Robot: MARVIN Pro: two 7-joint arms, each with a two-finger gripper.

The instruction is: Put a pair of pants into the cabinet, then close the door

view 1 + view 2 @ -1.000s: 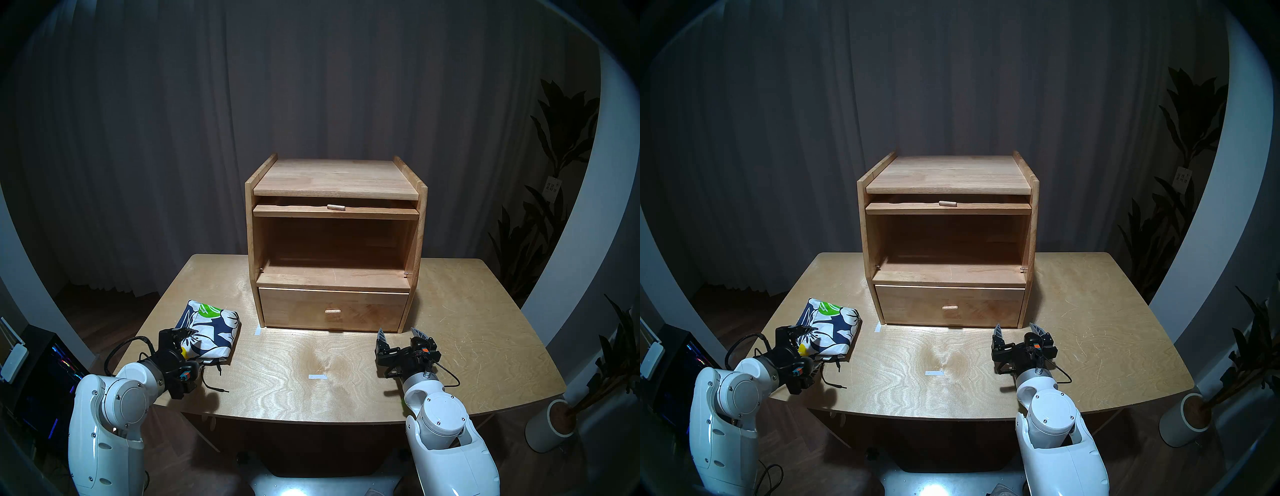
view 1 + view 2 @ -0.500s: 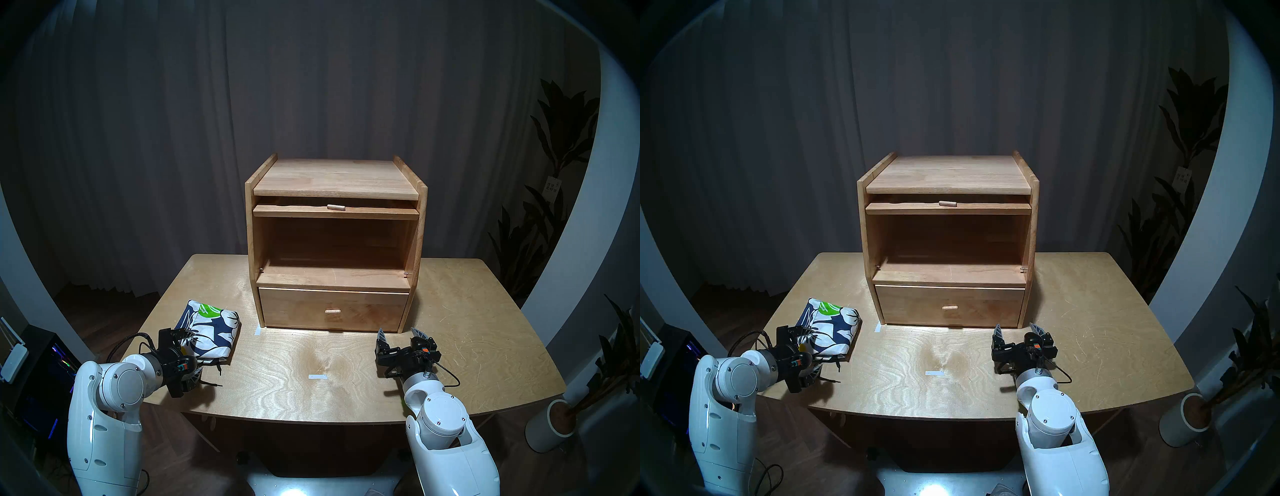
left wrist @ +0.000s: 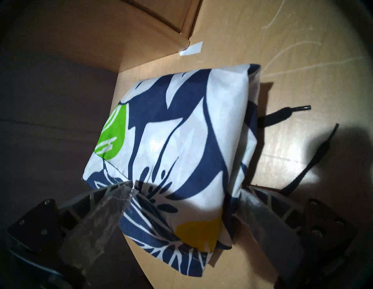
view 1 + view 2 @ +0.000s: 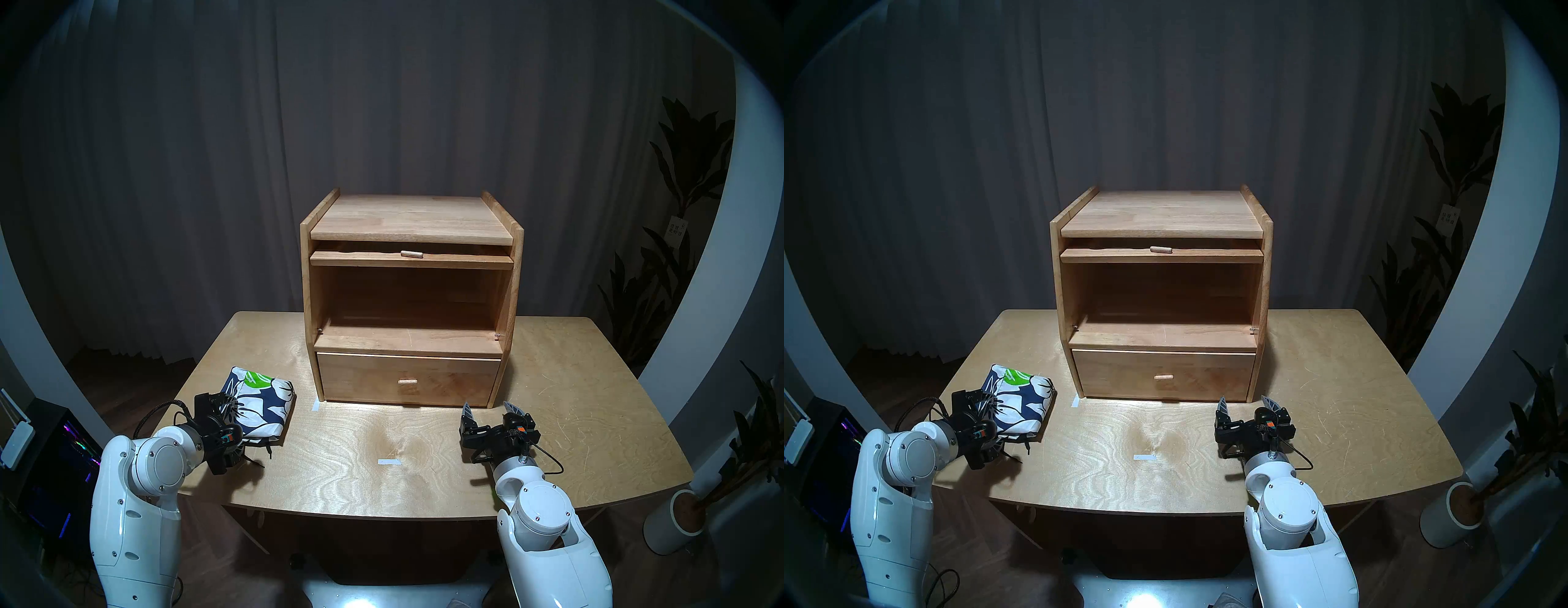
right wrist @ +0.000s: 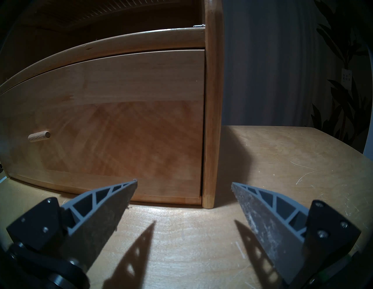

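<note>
- Pair of pants (image 4: 259, 406): folded, lying on the table (image 4: 424, 458) left of the cabinet (image 4: 409, 297), outside it; black drawstring (image 3: 302, 161) trails on the wood.
- Left gripper (image 3: 185, 193): fingers spread, straddling the near end of the bundle; one fingertip (image 3: 121, 187) lies on the top fabric, the other is at the drawstring side. Not yet clenched.
- Right gripper (image 5: 184, 182): fingers apart, empty, above the table before the drawer (image 5: 113, 121), well apart from the pants.
- Door (image 4: 411, 259): raised under the top; compartment open.
- Versus 1.0 s ago: left arm has advanced toward the pants; right arm unchanged.
</note>
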